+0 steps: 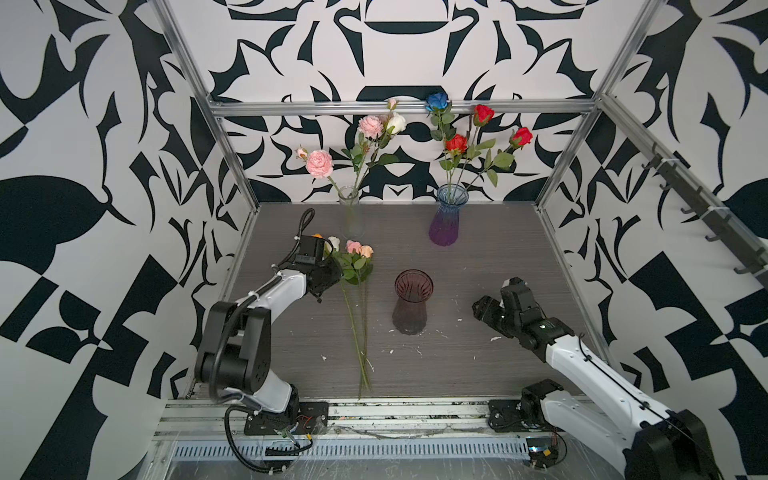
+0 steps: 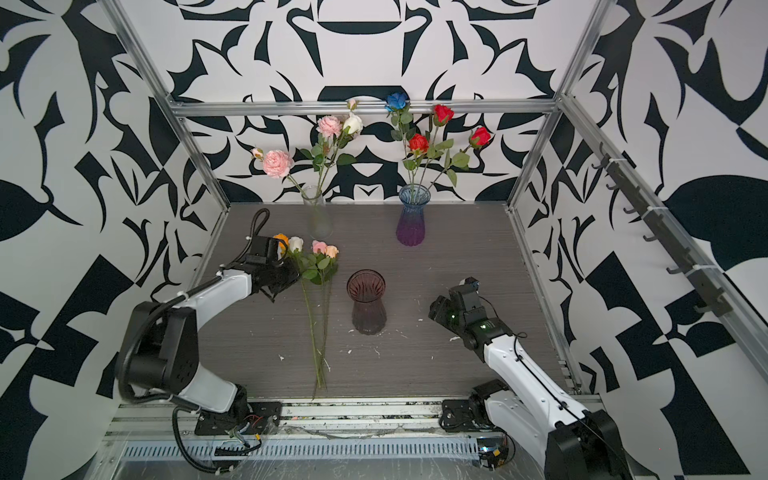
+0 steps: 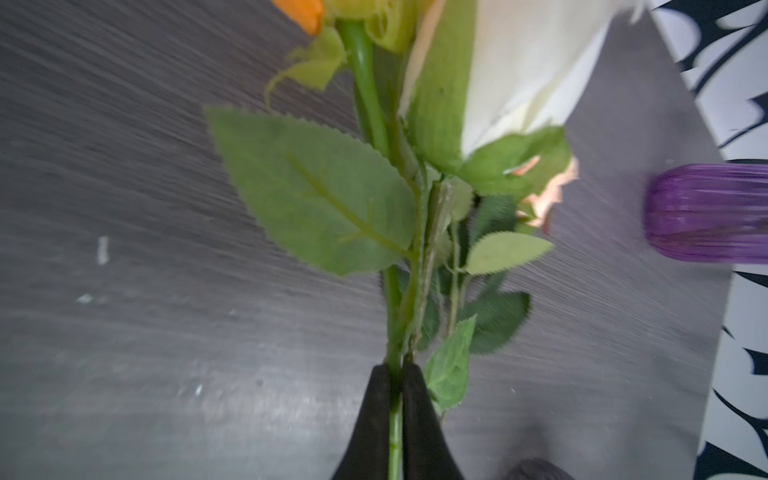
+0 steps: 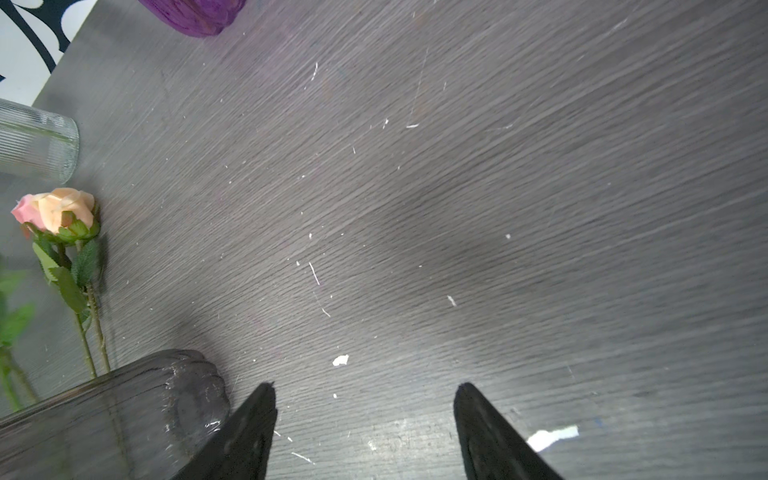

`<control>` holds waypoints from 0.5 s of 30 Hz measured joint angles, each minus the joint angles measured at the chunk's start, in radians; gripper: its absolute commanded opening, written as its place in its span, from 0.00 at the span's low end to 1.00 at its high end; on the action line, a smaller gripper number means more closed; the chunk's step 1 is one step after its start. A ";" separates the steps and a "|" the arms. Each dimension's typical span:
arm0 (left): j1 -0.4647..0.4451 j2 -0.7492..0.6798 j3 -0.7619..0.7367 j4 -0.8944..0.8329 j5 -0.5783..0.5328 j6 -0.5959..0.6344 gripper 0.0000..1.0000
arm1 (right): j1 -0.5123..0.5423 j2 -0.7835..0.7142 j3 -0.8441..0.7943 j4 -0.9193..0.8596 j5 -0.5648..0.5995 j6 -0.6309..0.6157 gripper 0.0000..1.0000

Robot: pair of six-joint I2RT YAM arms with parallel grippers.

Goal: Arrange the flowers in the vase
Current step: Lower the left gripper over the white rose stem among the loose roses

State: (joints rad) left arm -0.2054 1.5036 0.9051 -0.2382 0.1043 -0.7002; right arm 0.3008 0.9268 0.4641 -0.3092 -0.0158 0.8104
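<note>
Table (image 1: 498, 257): grey, we note.
Clear vase (image 1: 350, 216), behind dark vase (image 1: 411, 301): pink blooms (image 1: 320, 164).
Purple vase (image 1: 446, 220), also behind: red roses (image 1: 484, 113).
Left gripper (image 3: 397, 368): clamped on stem (image 3: 395, 428).
Right gripper (image 4: 366, 386): jaws apart.

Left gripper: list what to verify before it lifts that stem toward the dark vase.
1. Left gripper shut on a green stem: ok.
2. Only one stem pinched: cannot tell.
3. Stem free of the lying pink and peach roses: cannot tell, the leaves bunch together.
4. Dark vase upright and empty: ok.
5. Right gripper open, holding nothing, apart from the vase: ok.
</note>
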 measured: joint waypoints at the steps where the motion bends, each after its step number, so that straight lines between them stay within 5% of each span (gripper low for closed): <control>1: 0.003 -0.027 -0.006 -0.009 0.000 0.006 0.13 | 0.000 0.002 0.000 0.000 0.000 0.000 0.71; 5: 0.022 -0.098 -0.016 -0.041 0.005 0.042 0.47 | 0.000 0.009 0.000 0.000 -0.003 0.001 0.72; 8: 0.045 -0.134 -0.038 -0.055 0.018 0.071 0.60 | 0.000 0.010 0.000 0.000 -0.003 0.001 0.71; 15: 0.071 -0.254 -0.163 -0.093 0.052 0.074 0.59 | 0.000 0.011 0.000 0.000 -0.007 0.003 0.71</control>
State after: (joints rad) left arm -0.1349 1.2495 0.7425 -0.3317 0.1562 -0.6258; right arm 0.3004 0.9375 0.4637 -0.3088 -0.0227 0.8131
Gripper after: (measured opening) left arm 0.594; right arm 0.715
